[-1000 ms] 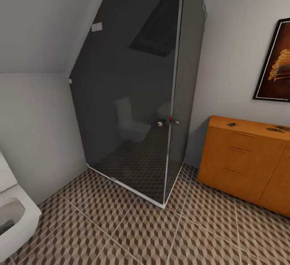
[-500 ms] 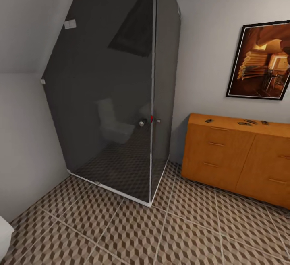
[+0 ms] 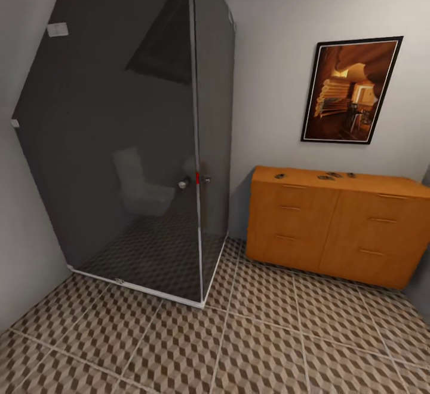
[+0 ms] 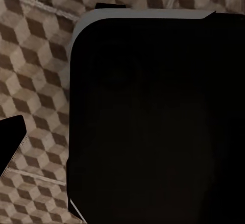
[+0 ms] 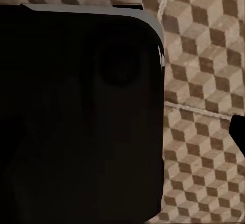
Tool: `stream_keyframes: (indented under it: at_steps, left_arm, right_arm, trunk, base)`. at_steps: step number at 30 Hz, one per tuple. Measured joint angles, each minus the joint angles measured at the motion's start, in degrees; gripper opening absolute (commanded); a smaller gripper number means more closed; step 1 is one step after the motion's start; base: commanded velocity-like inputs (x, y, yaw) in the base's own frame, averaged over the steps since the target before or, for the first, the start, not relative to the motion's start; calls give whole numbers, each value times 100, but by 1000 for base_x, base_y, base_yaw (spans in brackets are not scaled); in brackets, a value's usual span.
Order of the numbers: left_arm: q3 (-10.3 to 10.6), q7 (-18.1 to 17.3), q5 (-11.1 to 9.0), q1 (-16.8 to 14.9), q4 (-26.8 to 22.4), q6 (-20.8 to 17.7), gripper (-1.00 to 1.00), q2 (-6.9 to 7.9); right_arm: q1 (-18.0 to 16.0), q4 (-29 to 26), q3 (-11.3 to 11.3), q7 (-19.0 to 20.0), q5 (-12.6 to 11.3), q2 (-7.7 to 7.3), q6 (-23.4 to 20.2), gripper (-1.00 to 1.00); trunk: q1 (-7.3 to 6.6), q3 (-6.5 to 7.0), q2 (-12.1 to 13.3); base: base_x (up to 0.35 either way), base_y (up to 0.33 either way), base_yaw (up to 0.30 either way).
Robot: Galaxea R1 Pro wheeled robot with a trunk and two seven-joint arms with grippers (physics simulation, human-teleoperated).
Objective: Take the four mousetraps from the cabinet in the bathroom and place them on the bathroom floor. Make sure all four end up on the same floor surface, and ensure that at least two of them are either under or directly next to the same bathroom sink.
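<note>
Resting atop cabinet: mousetraps

Small dark items atop the cabinet are too tiny to identify.

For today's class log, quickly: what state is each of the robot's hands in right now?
Left hand: cannot be told; the left wrist view shows a dark body over the tiled floor.
Right hand: cannot be told, for the same reason.

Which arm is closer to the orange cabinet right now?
Right, most likely. The cabinet stands ahead, toward the robot's right. Both wrist cameras see bathroom floor beside a dark rounded body, so both arms hang low, well short of it.
</note>
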State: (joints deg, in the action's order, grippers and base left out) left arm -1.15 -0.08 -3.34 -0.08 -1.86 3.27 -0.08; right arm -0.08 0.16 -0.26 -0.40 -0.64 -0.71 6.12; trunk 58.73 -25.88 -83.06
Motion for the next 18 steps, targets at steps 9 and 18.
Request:
stream_keyframes:
  at_steps: [9, 18]
  left_arm:
    - [0, 0, 6, 0, 0, 0, 100, 0]
    - [0, 0, 8, 0, 0, 5, 100, 0]
  right_arm:
    - [0, 0, 1, 0, 0, 1, 0, 100]
    - [0, 0, 0, 0, 0, 0, 3, 100]
  trunk:
    - [0, 0, 0]
    - [0, 0, 0]
  base:
    - [0, 0, -284]
    - [0, 0, -284]
